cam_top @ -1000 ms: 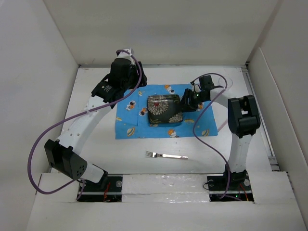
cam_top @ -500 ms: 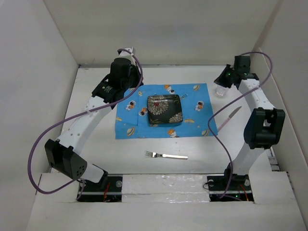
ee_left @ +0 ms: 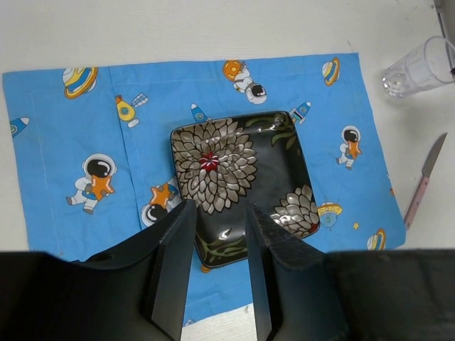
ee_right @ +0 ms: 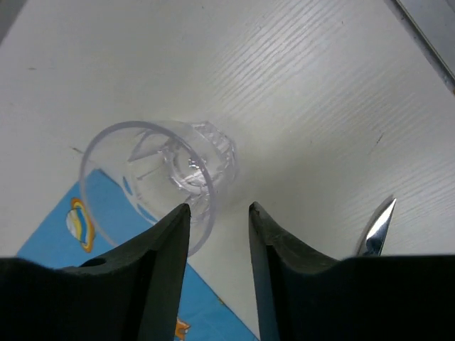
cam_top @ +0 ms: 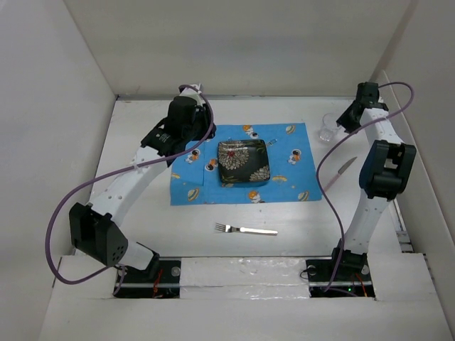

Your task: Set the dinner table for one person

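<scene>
You see the tabletop (cam_top: 284, 213): large, plain white, flat and roughly square, lying level, far bigger than every item on it.

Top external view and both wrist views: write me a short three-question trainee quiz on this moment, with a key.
1. True or false: the dark square floral plate sits on the blue cartoon-print cloth mat.
2. Which item lies on the plain white tabletop nearest the arm bases? A. the silver metal fork B. the dark square floral plate C. the pink-handled knife
3. Fill in: the open right pincer faces a clear, ribbed ____.
Key: 1 true; 2 A; 3 tumbler.
</scene>
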Tool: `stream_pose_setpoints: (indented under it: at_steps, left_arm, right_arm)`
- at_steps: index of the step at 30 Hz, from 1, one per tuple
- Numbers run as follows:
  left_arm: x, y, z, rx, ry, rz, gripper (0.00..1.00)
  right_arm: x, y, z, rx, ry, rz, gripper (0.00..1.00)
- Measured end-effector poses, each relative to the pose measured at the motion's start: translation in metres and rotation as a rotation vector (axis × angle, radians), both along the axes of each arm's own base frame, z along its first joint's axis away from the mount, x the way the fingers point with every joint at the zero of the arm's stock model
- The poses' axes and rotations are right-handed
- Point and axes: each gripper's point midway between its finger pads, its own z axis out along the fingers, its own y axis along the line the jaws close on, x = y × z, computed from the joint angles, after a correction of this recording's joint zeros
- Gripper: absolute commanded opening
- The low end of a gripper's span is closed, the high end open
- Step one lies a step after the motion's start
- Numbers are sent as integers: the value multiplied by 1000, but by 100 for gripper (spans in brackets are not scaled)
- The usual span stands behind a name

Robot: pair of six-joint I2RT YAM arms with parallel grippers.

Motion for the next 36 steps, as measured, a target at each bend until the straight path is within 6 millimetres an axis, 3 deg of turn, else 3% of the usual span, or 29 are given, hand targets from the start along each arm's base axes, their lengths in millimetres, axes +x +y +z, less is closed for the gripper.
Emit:
stream_pose_setpoints:
  at_steps: [2, 3, 5, 6, 12, 16, 19, 22, 25, 28, 36]
  left_arm:
    - [-1, 0, 3, -3, -6, 0, 31]
    - [-1, 1, 4, -5, -9, 0, 31]
    - [-2, 1, 7, -7, -15, 1, 31]
    - [-3, 2, 8, -9, -18, 1, 31]
    - [-4, 3, 14, -14, -30, 5, 31]
    - [-5, 3, 13, -14, -28, 4, 31]
    - [-5, 2, 13, -16, -27, -2, 31]
    - [-6, 2, 13, -15, -23, -3, 31]
    - [-7, 3, 11, -11, -17, -3, 31]
    - [-7, 3, 10, -9, -13, -3, 31]
    - [-17, 9, 13, -17, -21, 1, 31]
  right_arm:
    - [2, -1, -12, 4, 33, 4, 31]
    - [4, -1, -17, 4, 45, 7, 21]
    - [6, -2, -23, 5, 59, 8, 14]
    - [7, -2, -24, 4, 59, 9, 0]
    - [3, -3, -21, -6, 69, 4, 0]
    - [2, 8, 7, -26, 24, 40, 0]
    - [5, 35, 40, -47, -39, 114, 0]
    - [7, 77, 54, -41, -71, 212, 0]
    - [8, 118, 49, -23, -63, 310, 0]
    - [6, 143, 35, -12, -31, 368, 0]
    - [14, 145, -1, -40, 68, 377, 0]
